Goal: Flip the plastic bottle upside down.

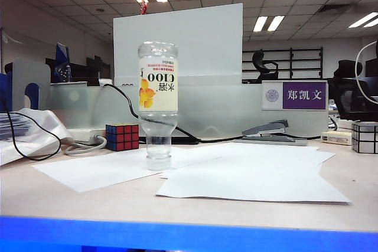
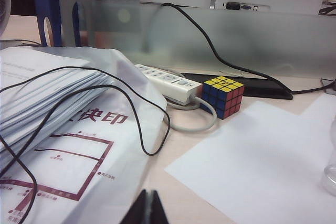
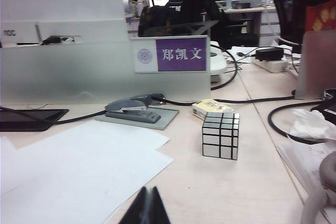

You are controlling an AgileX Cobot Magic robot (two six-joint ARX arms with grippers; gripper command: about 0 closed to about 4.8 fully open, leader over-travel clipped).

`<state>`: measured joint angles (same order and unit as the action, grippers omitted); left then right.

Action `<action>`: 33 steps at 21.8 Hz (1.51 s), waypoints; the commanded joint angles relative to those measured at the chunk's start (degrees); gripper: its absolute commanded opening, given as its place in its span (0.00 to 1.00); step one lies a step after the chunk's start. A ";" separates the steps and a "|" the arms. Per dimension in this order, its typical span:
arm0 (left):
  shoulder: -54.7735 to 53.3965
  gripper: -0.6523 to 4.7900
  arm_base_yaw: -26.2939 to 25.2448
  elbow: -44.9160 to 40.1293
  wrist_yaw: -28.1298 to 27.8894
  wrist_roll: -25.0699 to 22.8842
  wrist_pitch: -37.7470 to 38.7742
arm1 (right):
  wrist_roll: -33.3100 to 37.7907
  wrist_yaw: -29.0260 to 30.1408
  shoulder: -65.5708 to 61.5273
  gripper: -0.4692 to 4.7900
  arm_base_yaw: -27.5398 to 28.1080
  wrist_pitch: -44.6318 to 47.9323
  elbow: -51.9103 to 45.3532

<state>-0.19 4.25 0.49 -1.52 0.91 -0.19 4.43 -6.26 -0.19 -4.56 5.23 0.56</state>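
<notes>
Clear plastic, the bottle [image 1: 157,105] stands upside down on its cap on the desk [image 1: 71,196], resting on a white paper sheet [image 1: 106,169], label text inverted. No jaws touch it; both pairs sit well apart from it, well above the desk and near its front edge. The left gripper [image 2: 146,211] shows in the left wrist view as two dark tips pressed together, empty, pointing level across the desk toward a coloured cube [image 2: 222,95]; only a sliver of the bottle appears at that view's edge. The right gripper [image 3: 147,208] likewise shows its tips pressed together and empty, pointing level toward a silver cube [image 3: 220,135], with the bottle out of that view.

Counted: one bottle, two cubes, one stapler [image 3: 134,109], one power strip [image 2: 168,82], one purple nameplate [image 3: 170,54], one frosted divider [image 1: 236,107]. Several white sheets overlap on the desk; their exact number is unclear. A stack of papers in a plastic bag [image 2: 58,129] lies beside the left gripper, with a black cable [image 2: 131,108] looped over it
</notes>
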 commanded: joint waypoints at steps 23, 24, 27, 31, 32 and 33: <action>0.07 0.11 -0.02 0.04 0.24 -0.07 -0.63 | 0.28 2.80 0.11 0.07 5.97 0.37 -0.11; 0.07 0.11 -0.02 0.04 0.24 -0.07 -0.63 | 0.28 2.78 0.11 0.07 6.14 0.39 -0.11; 0.07 0.11 -0.02 0.04 0.24 -0.07 -0.63 | 0.28 3.54 0.11 0.07 6.75 0.37 -0.11; 0.07 0.11 -0.02 0.04 0.24 -0.07 -0.63 | 0.28 4.07 0.11 0.07 7.28 0.37 -0.11; 0.07 0.11 -0.02 0.04 0.24 -0.07 -0.63 | 0.28 4.07 0.11 0.07 7.34 0.39 -0.11; 0.07 0.11 -0.02 0.04 0.24 -0.07 -0.63 | 0.28 4.04 0.11 0.07 7.39 0.37 -0.11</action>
<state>-0.19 4.25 0.49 -1.54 0.91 -0.19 4.64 -2.44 -0.16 2.70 4.99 0.56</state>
